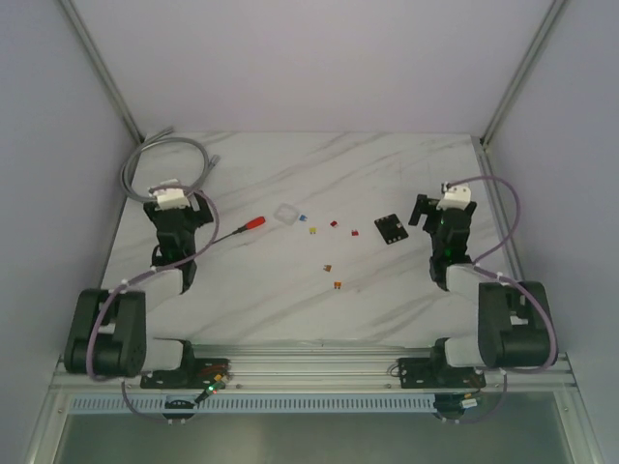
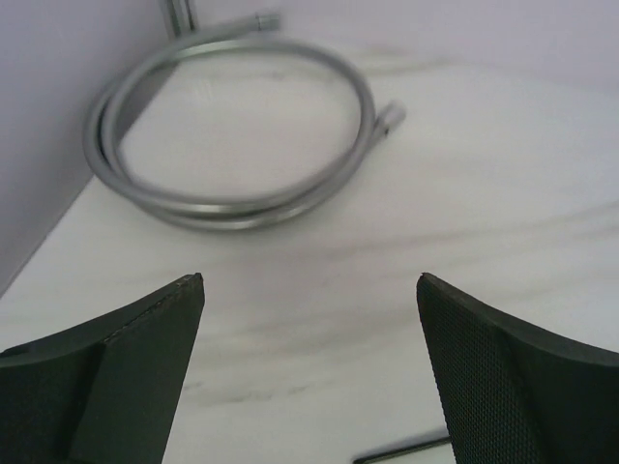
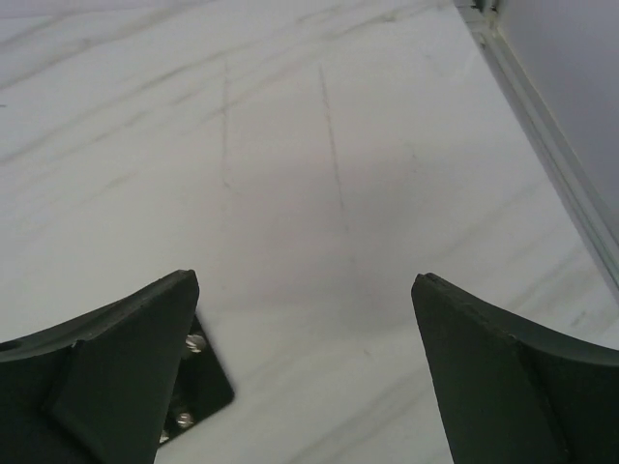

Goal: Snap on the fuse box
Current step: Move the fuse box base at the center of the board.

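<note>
The fuse box lies flat on the marble surface, on the right half and a little toward the far side, just beside the right fingers. In the right wrist view only one corner of it shows, with two screws, partly hidden behind one finger, and I cannot tell if that finger touches it. The right fingers are spread wide and hold nothing. I think they are placed so near because this arm is the one meant to take or press the box. The left fingers are also fully apart and empty. They point to the far left corner, where a grey hose lies coiled, well apart from the box. Between the two arms lie the clear cover, the red-handled tool and several small fuses, scattered loose. It seems to me the snapping is not yet begun, since cover and box lie well apart.
</note>
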